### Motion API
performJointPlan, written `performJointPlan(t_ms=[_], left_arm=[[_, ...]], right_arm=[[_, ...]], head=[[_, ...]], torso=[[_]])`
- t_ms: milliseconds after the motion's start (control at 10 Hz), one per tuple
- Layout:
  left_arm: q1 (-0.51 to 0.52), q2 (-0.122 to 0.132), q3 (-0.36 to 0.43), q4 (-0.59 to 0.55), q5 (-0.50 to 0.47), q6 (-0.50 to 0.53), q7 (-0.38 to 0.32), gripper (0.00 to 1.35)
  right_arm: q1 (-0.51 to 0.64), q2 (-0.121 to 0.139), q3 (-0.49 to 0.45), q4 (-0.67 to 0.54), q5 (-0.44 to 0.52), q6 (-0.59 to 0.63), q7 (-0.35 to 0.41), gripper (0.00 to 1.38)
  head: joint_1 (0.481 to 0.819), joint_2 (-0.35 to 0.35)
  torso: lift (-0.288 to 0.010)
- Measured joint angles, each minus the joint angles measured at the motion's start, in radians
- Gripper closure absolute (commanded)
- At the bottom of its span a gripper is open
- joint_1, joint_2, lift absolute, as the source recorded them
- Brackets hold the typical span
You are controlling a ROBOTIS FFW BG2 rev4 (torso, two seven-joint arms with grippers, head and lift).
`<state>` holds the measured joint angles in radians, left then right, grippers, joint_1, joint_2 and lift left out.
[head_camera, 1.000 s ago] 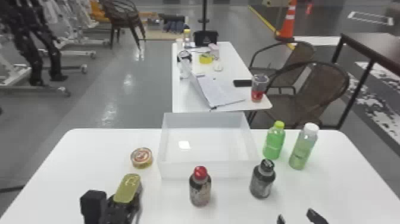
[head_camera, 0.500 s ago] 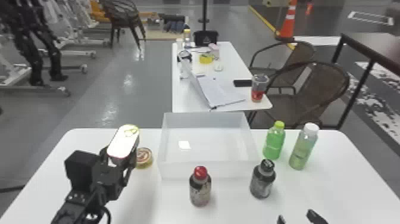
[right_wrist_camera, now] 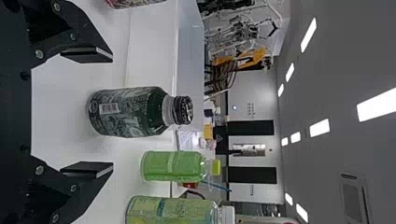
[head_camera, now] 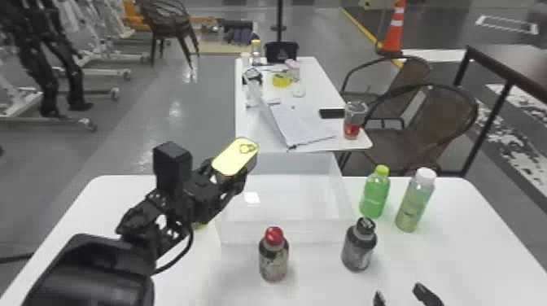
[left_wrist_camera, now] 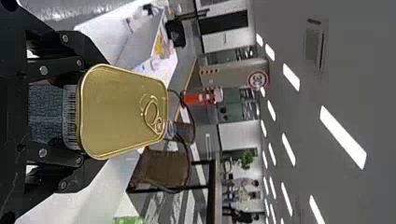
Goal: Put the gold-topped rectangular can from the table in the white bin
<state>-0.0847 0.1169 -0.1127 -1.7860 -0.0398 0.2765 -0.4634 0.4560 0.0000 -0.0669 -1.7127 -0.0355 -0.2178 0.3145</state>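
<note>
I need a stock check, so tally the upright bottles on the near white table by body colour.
Dark: 2 (round red-capped bottle, round black-capped bottle)
Green: 2 (bright green clear plastic bottle with yellow-green cap, pale green clear plastic bottle with white cap)
Total: 4

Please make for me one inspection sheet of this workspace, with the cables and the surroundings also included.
Surface: white table, carrying bin and bottles.
Job's things: can raised near the left side of the white bin, not yet in it.
Clutter: red-capped bottle, black-capped bottle, green bottle, white-capped bottle, all upright.
Grippers: left gripper closed on the can; right gripper open.
Cables: black cable looping beside the left arm.
Surroundings: second table, chairs, traffic cone.
</note>
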Motion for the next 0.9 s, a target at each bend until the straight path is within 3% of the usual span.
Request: performJointPlan(t_ms=[400, 700, 800, 900], left_arm=[[-0.193, -0.025, -0.130, 0.331, 0.007, -0.022, -0.132, 0.98], [-0.287, -0.048, -0.136, 0.541, -0.025, -0.020, -0.162, 0.97], [-0.297, -0.049, -0.126, 0.564, -0.043, -0.017, -0.161, 0.65], [-0.299, -0.046, -0.115, 0.569, -0.056, -0.017, -0.156, 0.23]], right_arm=[[-0.008, 0.000, 0.006, 0.013, -0.008, 0.000, 0.000, 0.44], [-0.013, 0.000, 0.009, 0.021, -0.011, 0.000, 0.000, 0.44], [-0.014, 0.000, 0.009, 0.022, -0.012, 0.000, 0.000, 0.44], [-0.014, 0.000, 0.009, 0.023, -0.014, 0.000, 0.000, 0.44]], head=[[0.549, 0.000], [0.549, 0.000], [0.549, 0.000], [0.549, 0.000]], torso=[[-0.100], [-0.100], [-0.100], [-0.100]])
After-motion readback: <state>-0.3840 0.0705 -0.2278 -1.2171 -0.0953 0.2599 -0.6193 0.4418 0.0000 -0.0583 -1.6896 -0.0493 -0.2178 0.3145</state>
